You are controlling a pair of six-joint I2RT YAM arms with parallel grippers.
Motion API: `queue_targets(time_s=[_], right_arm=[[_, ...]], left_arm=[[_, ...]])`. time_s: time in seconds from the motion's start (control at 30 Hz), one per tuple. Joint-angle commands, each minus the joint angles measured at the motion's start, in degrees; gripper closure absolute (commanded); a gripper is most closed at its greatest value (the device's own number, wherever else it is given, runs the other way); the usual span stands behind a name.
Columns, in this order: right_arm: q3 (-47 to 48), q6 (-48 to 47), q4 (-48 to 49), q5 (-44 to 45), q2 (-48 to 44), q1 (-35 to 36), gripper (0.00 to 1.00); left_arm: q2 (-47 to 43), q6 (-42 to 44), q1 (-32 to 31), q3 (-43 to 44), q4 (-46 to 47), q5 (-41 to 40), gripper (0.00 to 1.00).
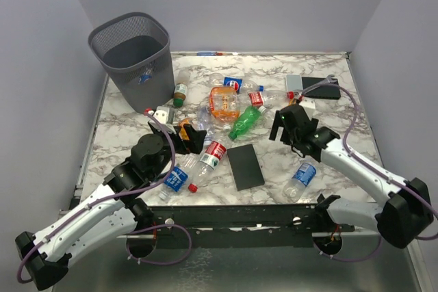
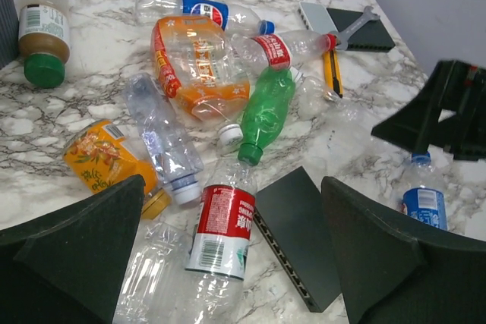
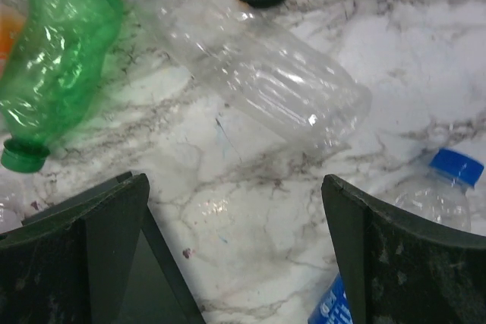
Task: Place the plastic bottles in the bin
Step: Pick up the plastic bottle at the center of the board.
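Left gripper (image 2: 231, 187) and right gripper (image 3: 234, 180) both gape wide, holding nothing. The red-label bottle (image 2: 224, 225) lies in line between the left fingers (image 2: 83, 248), with the black slab (image 2: 300, 233) just beside it, but closing now would catch neither. The bin (image 1: 120, 76) sits well beyond the fingertips.

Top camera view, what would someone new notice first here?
A jumble of plastic bottles litters the middle of the marble table, a bright green bottle and an orange bottle standing out. The dark mesh bin stands at the far left corner.
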Motion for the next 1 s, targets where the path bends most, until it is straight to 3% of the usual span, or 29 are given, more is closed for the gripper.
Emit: queue_targets(time_s=[0.0,0.27,0.63,0.97], right_arm=[[7.4,-9.3,3.9,6.0,7.8,-0.3,0.0],[11.2,-14.9,5.6,0.4,19.5,-5.0,0.0],[11.0,-18.5,9.0,-5.6,27.9,-8.6,0.01],[8.1,-16.7,10.8,-9.0,28.5,-9.3,0.08]], left_arm=[[-0.3,3.2,0.1,-0.9,0.7,3.8,0.01],[2.3,3.3,0.1,-0.5,1.1,7.4,0.01],[1.4,3.0,0.1,-1.1,1.4,7.4,0.01],[3.0,3.0,0.1,-0.9,1.4,7.1,0.01]])
